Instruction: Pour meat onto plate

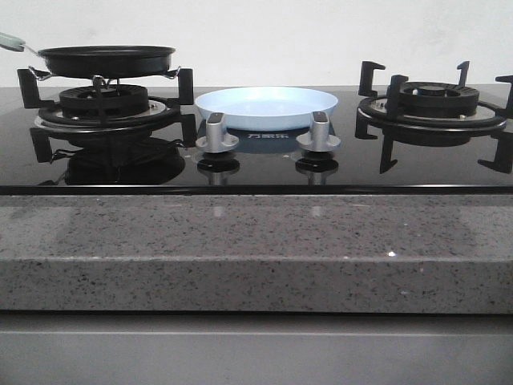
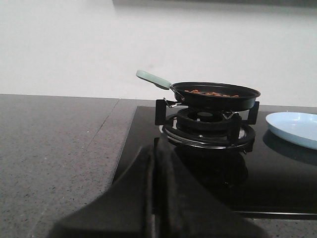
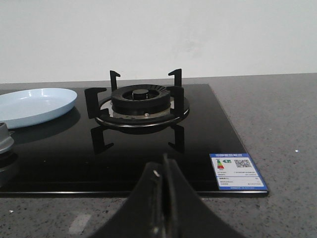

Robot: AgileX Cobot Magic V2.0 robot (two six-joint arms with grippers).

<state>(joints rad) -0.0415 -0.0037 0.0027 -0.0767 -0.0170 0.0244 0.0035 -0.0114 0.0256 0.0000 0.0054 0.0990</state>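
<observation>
Sitting on the nine-o'clock burner, the black frying pan point(image 1: 106, 58) holds the meat point(image 2: 212, 92); the plate point(image 1: 267, 107) lies at centre, twelve o'clock from two knobs point(image 1: 216, 132). Both the left gripper point(image 2: 154, 208) and right gripper point(image 3: 162, 208) are closed, empty.

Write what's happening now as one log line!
meat: in pan on left burner | plate: bare, mid-stove | left tool: shut | right tool: shut

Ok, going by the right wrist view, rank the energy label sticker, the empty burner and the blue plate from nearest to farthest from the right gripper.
1. Energy label sticker, on the hob's near corner beside the right gripper.
2. Empty burner, straight ahead, mid-hob.
3. Plate, farthest, off towards the hob's centre.
</observation>
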